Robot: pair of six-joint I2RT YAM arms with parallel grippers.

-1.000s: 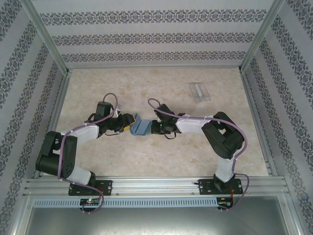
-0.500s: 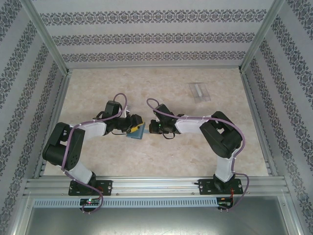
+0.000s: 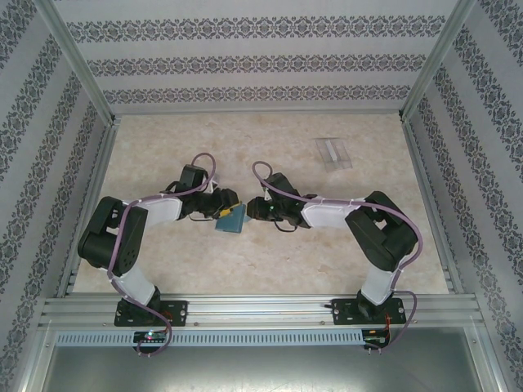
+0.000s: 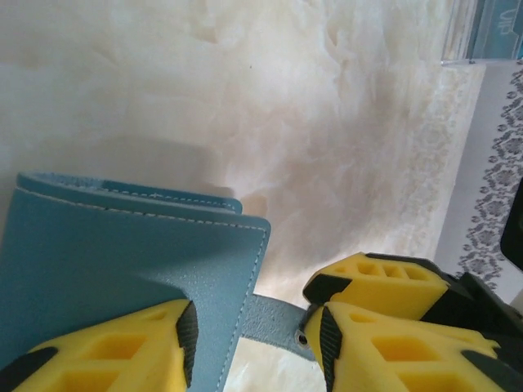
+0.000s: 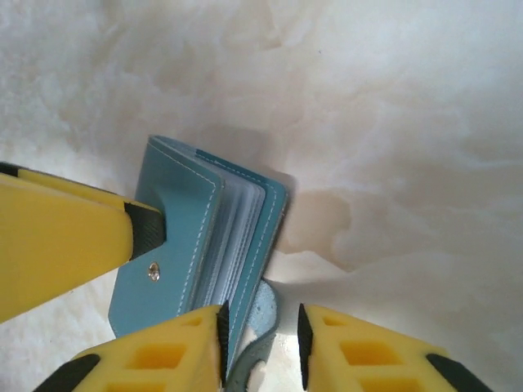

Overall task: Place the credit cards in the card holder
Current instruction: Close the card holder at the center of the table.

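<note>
The teal-blue card holder rests on the table between my two grippers, its pale inner pockets fanned slightly apart. My left gripper is open, and its jaws straddle the cover's edge and the loose strap. One of its fingers touches the cover near the snap stud. My right gripper is open around the strap, with one pad against the back cover. A blue card shows in the clear plastic box.
A clear plastic box lies at the back right of the beige table. Patterned walls and metal posts enclose the table on three sides. Both arms meet at the table's middle.
My left gripper has moved right onto the card holder, which shifted slightly nearer. My right gripper, shut before, has opened and let go of the holder.
</note>
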